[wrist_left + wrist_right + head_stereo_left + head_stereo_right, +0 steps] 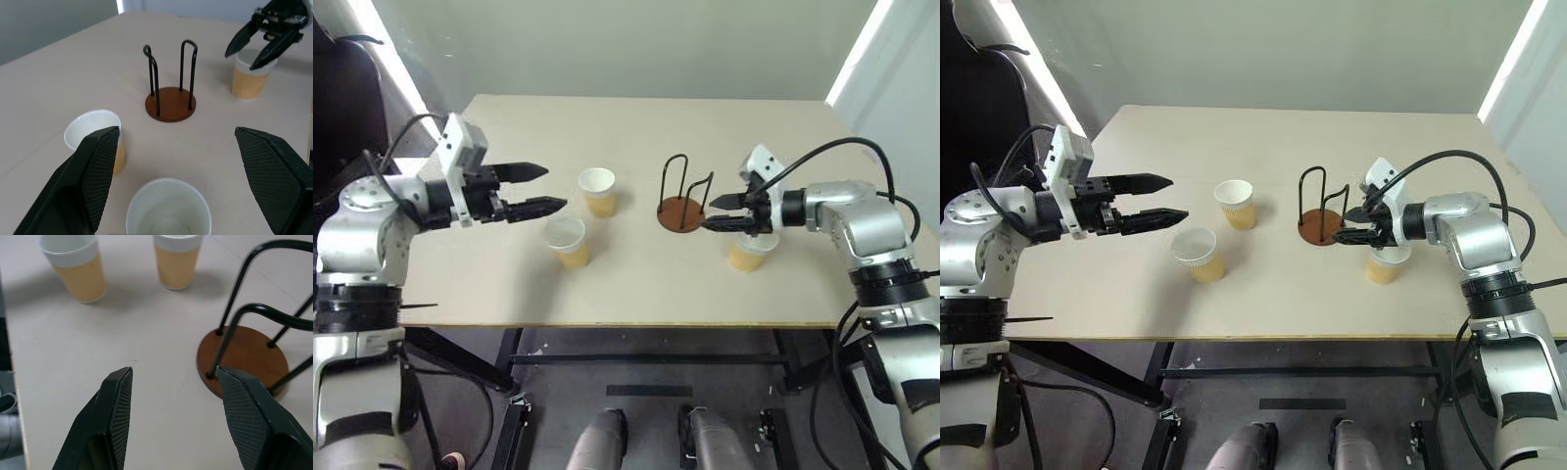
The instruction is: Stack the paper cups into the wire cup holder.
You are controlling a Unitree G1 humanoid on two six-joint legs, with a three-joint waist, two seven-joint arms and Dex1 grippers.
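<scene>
Three paper cups stand upright and apart on a pale beige counter [636, 274]. All are alike: small and tapered, tan-yellow on the outside with a white band at the rim and a white inside. No print, logo or writing can be read on any of them.

The near cup [568, 241] stands toward the front edge of the counter, just below and ahead of the left gripper [544, 188]. The far cup [598, 191] stands a little behind it and nearer the middle of the counter. The third cup [750, 252] stands on the right side, directly under the right gripper [721, 212], whose tips reach past it toward the wire holder.

The wire cup holder [681, 212] stands between the far cup and the third cup, near the middle of the counter. It is a round reddish-brown disc with two thin black wire loops rising upright from it, and nothing is in it. It bears no label.

The left gripper's black fingers [98, 171] stand wide apart and hold nothing; in the left wrist view the near cup's open mouth lies between them and lower. The right gripper's fingers [115, 421] are likewise spread wide and empty, pointing toward the holder's base, which lies just beside one fingertip in the right wrist view.
</scene>
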